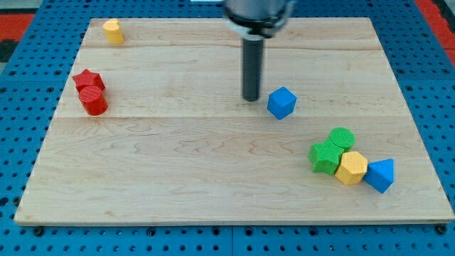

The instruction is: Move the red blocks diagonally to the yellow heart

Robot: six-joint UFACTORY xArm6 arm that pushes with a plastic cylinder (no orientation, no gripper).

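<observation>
A red star block [88, 80] and a red round block [93, 101] sit touching each other at the view's left, the star above the round one. The yellow heart block [112, 31] sits near the board's top left corner, above and to the right of the red pair. My tip [251, 98] rests on the board near the middle, just left of a blue cube [281, 102], far to the right of the red blocks.
At the view's lower right a cluster sits together: a green round block [342, 138], a green block [325, 157], a yellow hexagonal block [351, 168] and a blue block [380, 175]. The wooden board [178, 178] lies on a blue pegboard.
</observation>
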